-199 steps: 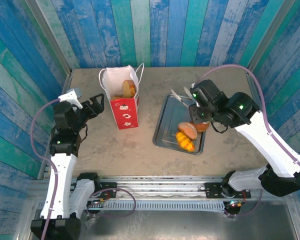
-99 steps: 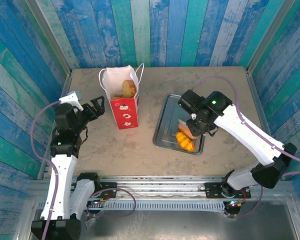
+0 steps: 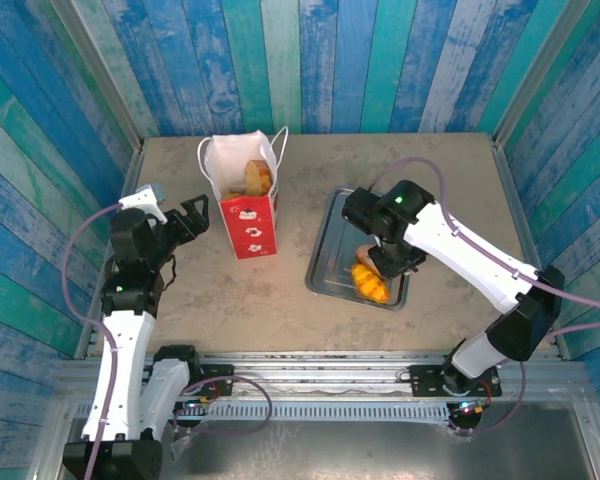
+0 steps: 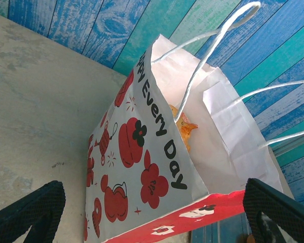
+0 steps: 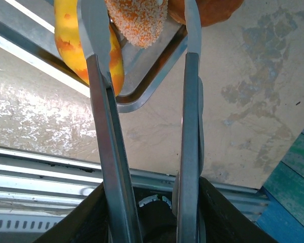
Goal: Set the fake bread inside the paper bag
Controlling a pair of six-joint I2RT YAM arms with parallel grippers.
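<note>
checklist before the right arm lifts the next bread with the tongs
1. tongs held in right gripper: ok
2. tong tips either side of sugared bread: ok
3. squeeze tight on it: cannot tell
4. yellow roll clear of tongs: cannot tell, one tong arm crosses it
5. bag upright, mouth open: ok
6. left gripper open, beside bag: ok
</note>
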